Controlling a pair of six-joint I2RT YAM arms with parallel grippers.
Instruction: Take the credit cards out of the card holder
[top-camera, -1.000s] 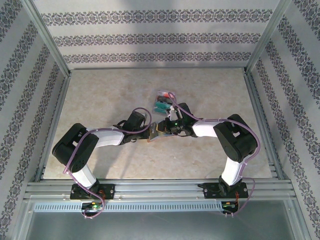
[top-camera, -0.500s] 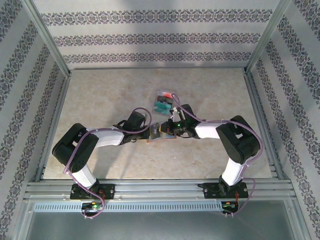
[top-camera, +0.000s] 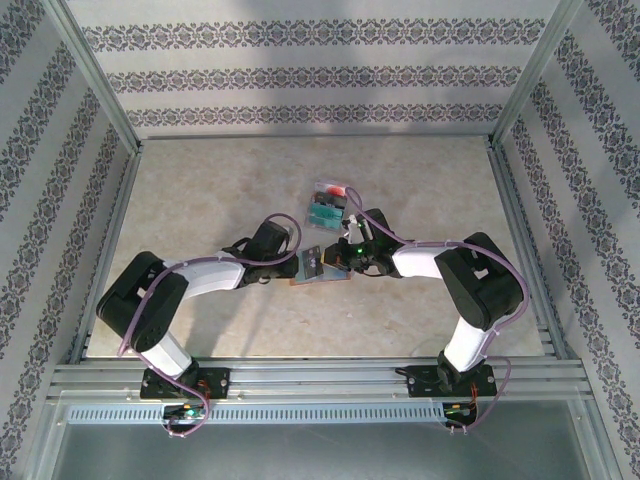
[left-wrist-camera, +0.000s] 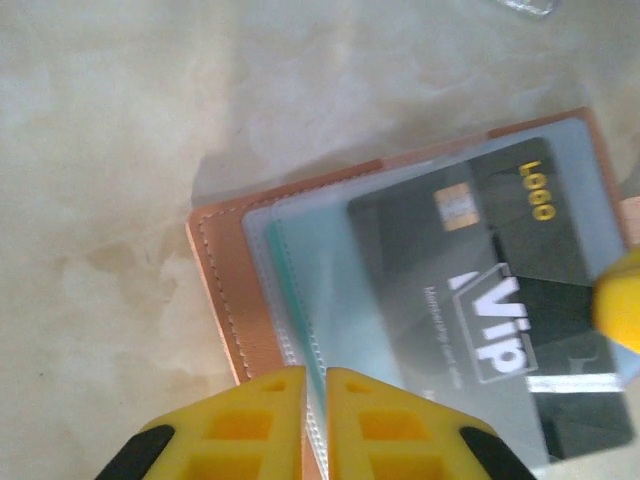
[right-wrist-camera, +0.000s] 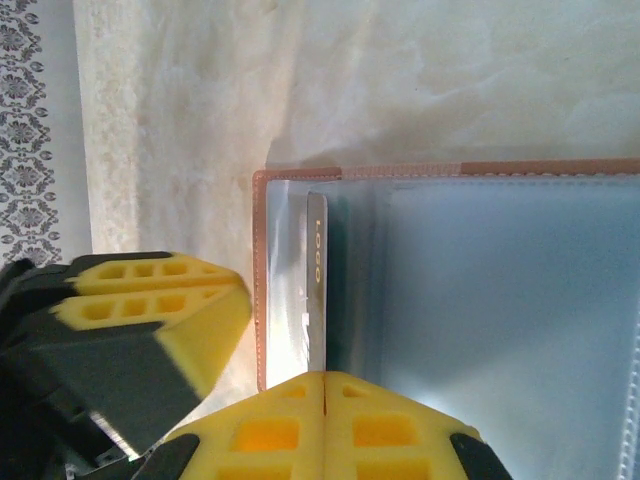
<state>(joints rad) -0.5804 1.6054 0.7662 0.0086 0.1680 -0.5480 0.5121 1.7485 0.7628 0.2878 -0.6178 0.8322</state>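
Judged partly done: loose cards (top-camera: 324, 205) are laid beyond the open card holder (top-camera: 320, 267) mid-table, a black VIP card (left-wrist-camera: 490, 300), seemingly still half-sleeved, is pinched by the closed right gripper (right-wrist-camera: 325, 392), and the left gripper (left-wrist-camera: 316, 388) is held a slit apart, its grip untellable.

Bright, even light; soft shadows; wrist views blurred near lens; glare on card holder (right-wrist-camera: 480, 300).

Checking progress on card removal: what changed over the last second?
The left elbow swung back toward the near-left corner; the right elbow eased slightly right. The wallet, the loose cards behind it, the left pincer on it and the right pincer on the dark card stayed put.
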